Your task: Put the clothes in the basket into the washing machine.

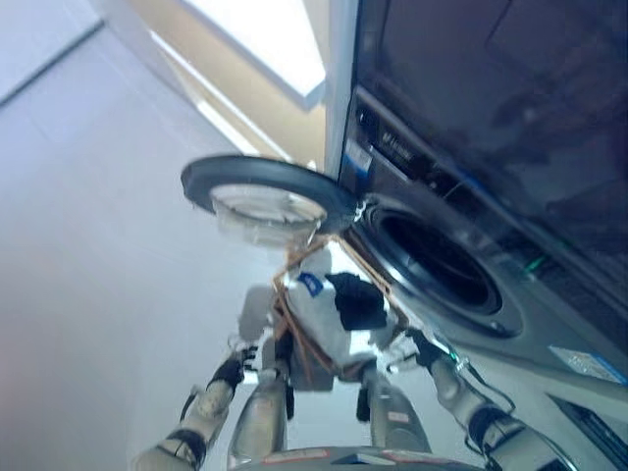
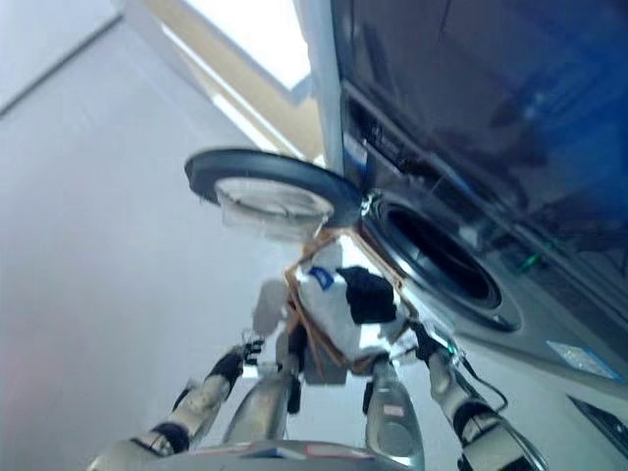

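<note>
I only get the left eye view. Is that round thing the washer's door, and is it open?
Observer: Yes. The right eye view also shows the door swung wide, with the drum opening dark and uncovered.
Operator: What is the robot carrying?
Observer: Nothing; a basket with white and black clothes stands on the floor in front of the machine.

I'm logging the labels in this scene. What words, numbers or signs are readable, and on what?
None can be read.
Washing machine control panel: pale marks near the top left corner, too blurred.
Its front, lower right: a pale sticker, print too small.
Basket: a blue patch on the white clothes, no letters legible.
Green light on the panel: no sign discernible.
</note>
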Robot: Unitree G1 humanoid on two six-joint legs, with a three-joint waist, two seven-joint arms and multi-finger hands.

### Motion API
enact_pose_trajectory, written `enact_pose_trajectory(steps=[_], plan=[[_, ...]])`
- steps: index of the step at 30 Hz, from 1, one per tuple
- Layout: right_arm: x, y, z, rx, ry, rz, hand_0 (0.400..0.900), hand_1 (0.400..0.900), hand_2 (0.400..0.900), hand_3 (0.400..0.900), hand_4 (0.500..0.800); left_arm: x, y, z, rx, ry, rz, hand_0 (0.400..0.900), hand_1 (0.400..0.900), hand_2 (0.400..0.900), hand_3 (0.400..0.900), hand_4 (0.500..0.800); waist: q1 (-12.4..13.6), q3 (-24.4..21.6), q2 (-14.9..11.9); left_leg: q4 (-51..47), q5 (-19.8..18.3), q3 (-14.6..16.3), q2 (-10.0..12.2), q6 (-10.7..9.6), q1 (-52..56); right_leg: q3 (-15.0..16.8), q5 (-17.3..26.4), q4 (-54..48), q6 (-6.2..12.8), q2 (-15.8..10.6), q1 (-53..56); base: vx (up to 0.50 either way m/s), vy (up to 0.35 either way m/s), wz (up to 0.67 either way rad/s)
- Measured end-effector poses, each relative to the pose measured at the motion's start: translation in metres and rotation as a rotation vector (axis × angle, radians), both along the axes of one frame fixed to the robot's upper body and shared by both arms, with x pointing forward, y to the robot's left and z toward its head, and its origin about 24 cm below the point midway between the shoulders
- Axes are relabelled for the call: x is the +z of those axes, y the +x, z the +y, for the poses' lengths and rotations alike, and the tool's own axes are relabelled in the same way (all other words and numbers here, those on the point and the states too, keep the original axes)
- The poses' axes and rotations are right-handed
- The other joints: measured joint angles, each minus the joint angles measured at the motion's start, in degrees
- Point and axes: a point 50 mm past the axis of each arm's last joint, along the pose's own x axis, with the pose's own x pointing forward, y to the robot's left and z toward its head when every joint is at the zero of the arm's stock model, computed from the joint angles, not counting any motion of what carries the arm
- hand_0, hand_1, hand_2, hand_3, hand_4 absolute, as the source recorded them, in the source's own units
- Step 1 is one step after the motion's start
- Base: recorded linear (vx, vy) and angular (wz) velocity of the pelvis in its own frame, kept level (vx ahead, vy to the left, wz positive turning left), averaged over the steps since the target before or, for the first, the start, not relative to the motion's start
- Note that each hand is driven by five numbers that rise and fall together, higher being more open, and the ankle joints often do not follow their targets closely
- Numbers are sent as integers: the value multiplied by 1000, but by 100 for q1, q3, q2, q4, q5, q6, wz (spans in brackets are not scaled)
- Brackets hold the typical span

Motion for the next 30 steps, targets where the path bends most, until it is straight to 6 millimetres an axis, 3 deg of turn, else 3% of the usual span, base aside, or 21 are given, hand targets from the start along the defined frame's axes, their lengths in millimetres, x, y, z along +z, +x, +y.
enact_pose_trajectory(steps=[3, 5, 10, 18, 25, 30], plan=[[43, 56, 17, 95, -19, -179, 900, 900, 900, 900, 800, 9, 18, -8, -26, -14, -52, 900, 900, 900, 900, 800, 142, 105, 54, 83, 72, -61, -18, 0, -340, -39, -96, 383, -28, -56, -448, 13, 19, 15], [71, 83, 23, 119, -21, -286, 900, 900, 900, 900, 800, 10, 21, -11, -24, -24, -60, 900, 900, 900, 900, 800, 290, 122, 78, 81, 134, -133, -45, -5, -509, -86, -210, 667, -47, -105, -711, -6, 11, 15], [105, 110, 20, 115, -59, -387, 900, 900, 900, 900, 800, 10, 20, -11, -19, -35, -65, 900, 900, 900, 900, 800, 538, 128, 114, 189, 191, -334, -225, 27, -894, -206, -549, 1428, -31, -356, -1282, -18, 26, 14], [110, 111, 2, 30, -104, -377, 900, 900, 900, 900, 800, 16, 27, -18, -49, -55, -115, 900, 900, 900, 900, 800, 711, 182, 263, 302, 208, -367, -378, 73, -1126, -244, -646, 1662, 15, -521, -1516, -9, 40, 7], [125, 103, -54, -106, -226, -365, 900, 900, 900, 900, 800, 23, 33, -36, -98, -102, -168, 900, 900, 900, 900, 800, 911, 224, 941, 440, 302, -467, -513, 115, -1475, -269, -728, 2050, 52, -702, -1909, -12, 39, 13], [131, 99, -73, -143, -284, -362, 900, 900, 900, 900, 800, 26, 34, -45, -98, -144, -191, 900, 900, 900, 900, 800, 925, 242, 1163, 596, 319, -497, -645, 105, -1707, -234, -944, 2584, 30, -886, -2279, -2, 11, 16]])
